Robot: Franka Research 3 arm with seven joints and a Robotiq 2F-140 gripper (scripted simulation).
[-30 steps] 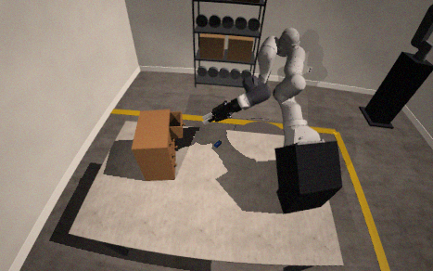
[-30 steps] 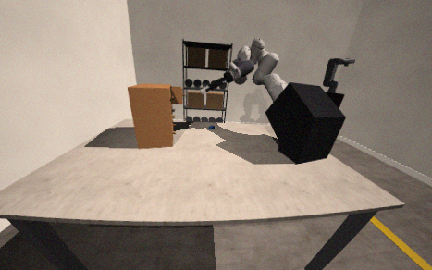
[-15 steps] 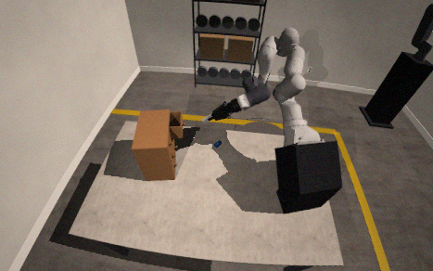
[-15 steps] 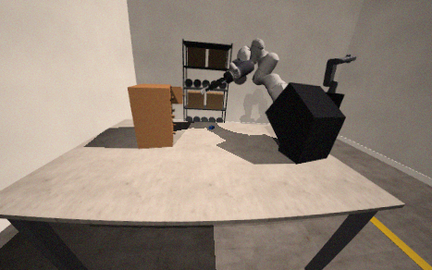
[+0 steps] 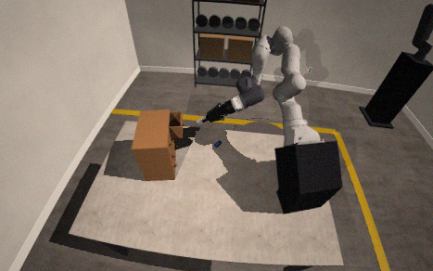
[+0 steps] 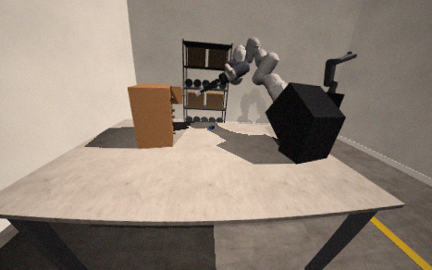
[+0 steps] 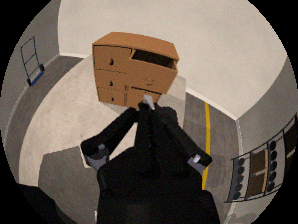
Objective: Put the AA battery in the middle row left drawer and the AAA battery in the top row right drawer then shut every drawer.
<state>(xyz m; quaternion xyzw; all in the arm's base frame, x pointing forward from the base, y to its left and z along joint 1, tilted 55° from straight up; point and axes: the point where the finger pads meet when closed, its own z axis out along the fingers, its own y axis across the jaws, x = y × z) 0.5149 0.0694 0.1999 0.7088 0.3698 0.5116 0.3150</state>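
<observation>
The black two-finger gripper [image 5: 200,122] [image 6: 198,93] [image 7: 146,100] is facing the front of the orange-brown box-shaped wooden chest [image 5: 154,162] [image 6: 152,116] [image 7: 135,39], its jaws pressing together on nothing, and the right drawer of the top row [image 5: 179,131] [image 6: 177,94] [image 7: 160,75] is standing partly out. The step in hand is probably becoming a push on that drawer's front panel, using the closed fingertips as a blunt probe. To be doing it well, the arm is wanting to line up with the panel's middle, be travelling straight into the chest and be easing off as the panel is coming flush; an off-centre shove is risking a jammed tray, a hard one a sliding or tipping chest. The drawer's inside is looking too dark for telling whether the AAA battery is lying there, so a check is deserving its place before closing. One small blue cylindrical battery [image 5: 217,144] [image 6: 211,127] is lying on the table, out in front of the chest; its type is staying unclear. Its long axis is running aslant to the chest's front, one end pointing away from the chest and towards its right-hand side, the other back towards the chest; which end is positive is not showing.
</observation>
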